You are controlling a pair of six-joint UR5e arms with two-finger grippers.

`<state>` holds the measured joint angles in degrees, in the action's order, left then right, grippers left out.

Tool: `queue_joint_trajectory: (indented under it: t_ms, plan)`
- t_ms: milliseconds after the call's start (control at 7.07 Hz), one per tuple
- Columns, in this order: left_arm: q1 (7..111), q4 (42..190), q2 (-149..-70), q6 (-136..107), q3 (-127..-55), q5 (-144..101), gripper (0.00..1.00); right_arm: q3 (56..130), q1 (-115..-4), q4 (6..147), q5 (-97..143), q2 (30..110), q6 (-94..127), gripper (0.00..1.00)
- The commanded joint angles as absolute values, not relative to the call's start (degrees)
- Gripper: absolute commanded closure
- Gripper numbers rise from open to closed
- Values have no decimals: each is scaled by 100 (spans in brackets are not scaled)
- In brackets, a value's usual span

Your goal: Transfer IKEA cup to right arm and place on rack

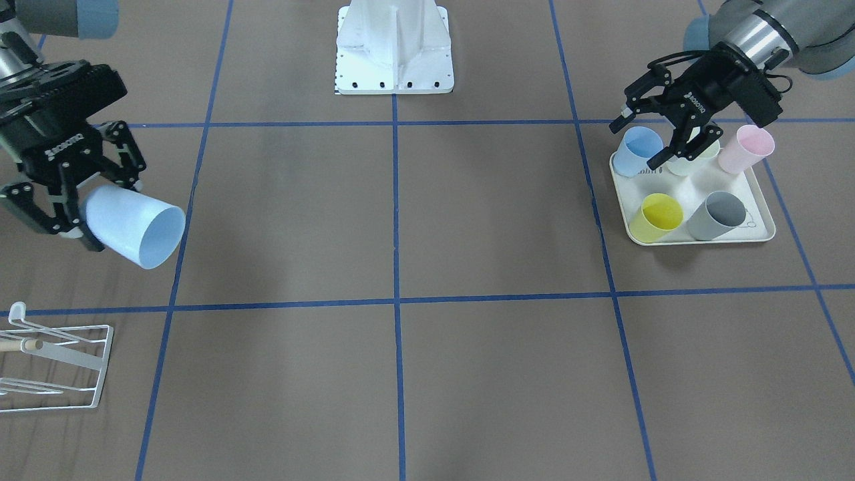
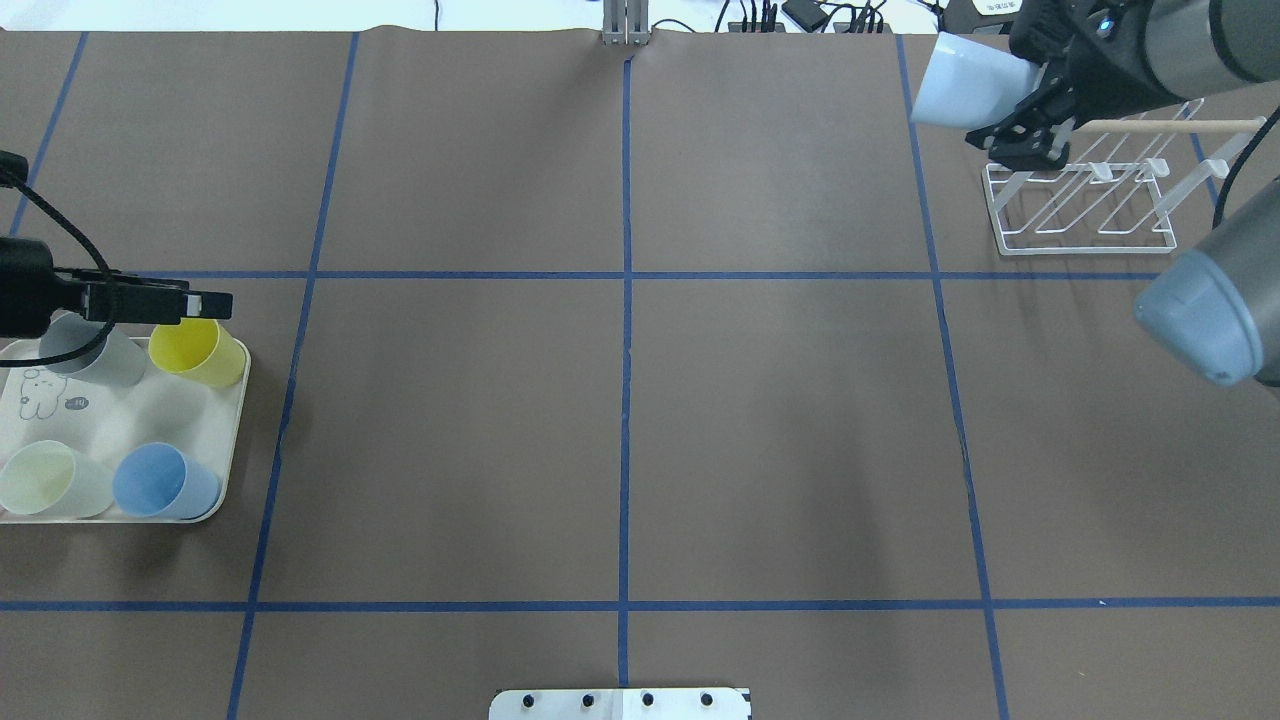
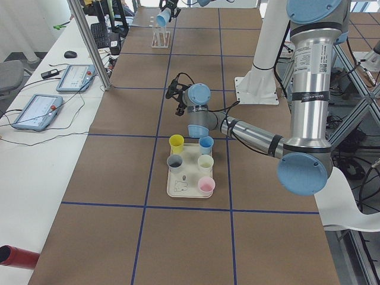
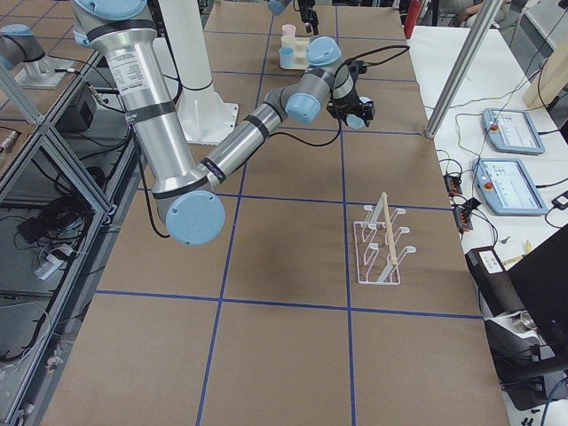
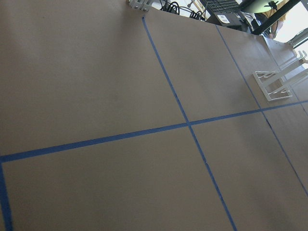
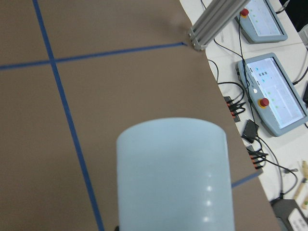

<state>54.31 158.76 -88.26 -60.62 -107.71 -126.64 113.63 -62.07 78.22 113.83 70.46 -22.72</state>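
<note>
Smooth pale-blue tapered cup (image 6: pixel 173 178), white wire rack (image 2: pixel 1082 205)

Bright, even light from above everywhere, so shadows stay faint, just a soft smudge under the tray (image 1: pixel 708 241). The brown worktop (image 2: pixel 780 420) has a pale sheen in the overhead view. Right wrist view: the pale blue cup (image 6: pixel 173 178) is close-up and fuzzy. The left wrist view's top-right corner is blown out white.
</note>
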Motion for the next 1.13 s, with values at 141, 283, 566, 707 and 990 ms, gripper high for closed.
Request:
queue_joint_trajectory:
  t_ms: [141,283,566,707,990]
  plan:
    - [5476,15891,-8780,-5994,-10758,-12718,0,10874,-6836,8481,10331,7014,-5492,100]
    - [5476,15891,-8772,-5994,-10758,-12692,0,10585,-6934,8534,9901,7014,-6337,100]
    - [5476,15899,-8771,-6003,-10758,-12674,0,10135,-6908,8534,8978,7013,-7352,100]
    - [5467,15899,-8771,-6012,-10749,-12674,0,9821,-6908,8456,8713,7014,-7791,100]
    - [5475,15908,-8763,-6020,-10749,-12674,0,9537,-6724,8455,8474,6874,-7778,100]
